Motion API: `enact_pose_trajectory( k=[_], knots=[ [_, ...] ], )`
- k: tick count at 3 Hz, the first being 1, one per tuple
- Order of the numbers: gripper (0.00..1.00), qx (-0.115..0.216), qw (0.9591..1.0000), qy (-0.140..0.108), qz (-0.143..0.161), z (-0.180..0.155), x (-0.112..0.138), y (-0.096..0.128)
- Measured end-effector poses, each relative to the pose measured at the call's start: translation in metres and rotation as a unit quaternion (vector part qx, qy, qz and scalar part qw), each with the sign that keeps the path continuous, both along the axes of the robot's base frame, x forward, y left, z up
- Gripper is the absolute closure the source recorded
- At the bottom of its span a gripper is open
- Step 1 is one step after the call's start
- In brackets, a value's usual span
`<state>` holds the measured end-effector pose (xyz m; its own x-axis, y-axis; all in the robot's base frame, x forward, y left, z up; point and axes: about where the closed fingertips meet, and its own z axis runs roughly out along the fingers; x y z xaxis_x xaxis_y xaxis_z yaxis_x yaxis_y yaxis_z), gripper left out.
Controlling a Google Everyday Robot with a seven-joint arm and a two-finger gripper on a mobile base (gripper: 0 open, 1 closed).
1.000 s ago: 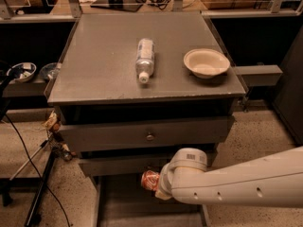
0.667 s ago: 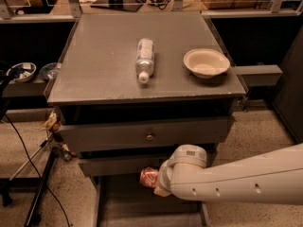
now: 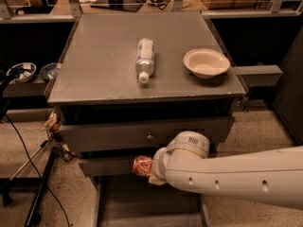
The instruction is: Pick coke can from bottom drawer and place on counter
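since the last frame my gripper (image 3: 148, 169) has carried the coke can (image 3: 141, 166) a little higher and leftward. the jaws pinch the can, which hangs below the counter's (image 3: 104, 65) front edge, above the open bottom drawer (image 3: 147, 207). on the counter, a plastic bottle (image 3: 145, 58) lies mid-top, with a pale bowl (image 3: 206, 63) toward its right edge.

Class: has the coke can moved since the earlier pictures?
Yes. The coke can, held in the tool at the arm's end, has risen toward the drawer knob and drifted slightly left.
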<state>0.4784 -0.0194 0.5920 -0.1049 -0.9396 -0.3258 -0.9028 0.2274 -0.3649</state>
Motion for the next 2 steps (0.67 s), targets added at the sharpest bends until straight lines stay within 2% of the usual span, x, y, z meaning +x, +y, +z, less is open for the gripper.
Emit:
enact_pose_trajectory(
  k=[2],
  knots=[
    [1.0,-0.003,0.9999,-0.016,0.005,0.023,0.004,0.003]
  ],
)
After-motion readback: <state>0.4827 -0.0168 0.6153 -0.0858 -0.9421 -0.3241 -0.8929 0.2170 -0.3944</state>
